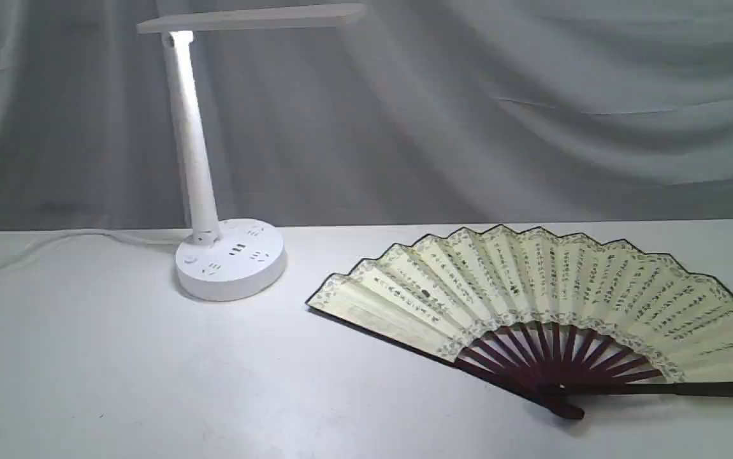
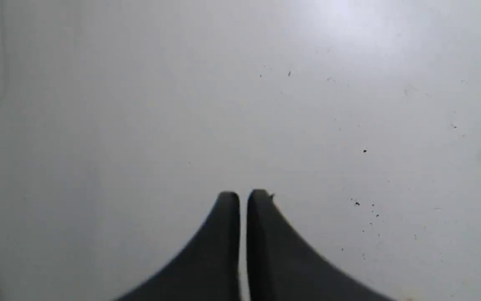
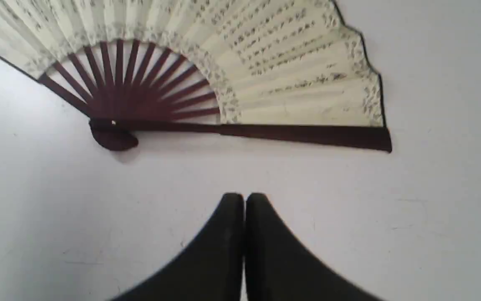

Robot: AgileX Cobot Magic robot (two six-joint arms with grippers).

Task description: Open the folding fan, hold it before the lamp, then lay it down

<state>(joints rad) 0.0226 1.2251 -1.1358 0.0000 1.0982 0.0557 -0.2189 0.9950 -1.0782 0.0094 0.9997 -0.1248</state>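
The folding fan has a matt, pleated cream paper leaf and dark maroon wooden ribs with a slight sheen. The lamp looks like smooth white plastic. The table is smooth, faintly glossy white; creased grey cloth fills the upper frame.

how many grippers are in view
2. The left gripper is in the left wrist view, shut above the table; the right gripper is in the right wrist view, shut, apart from the open folding fan. Neither shows in the exterior view.
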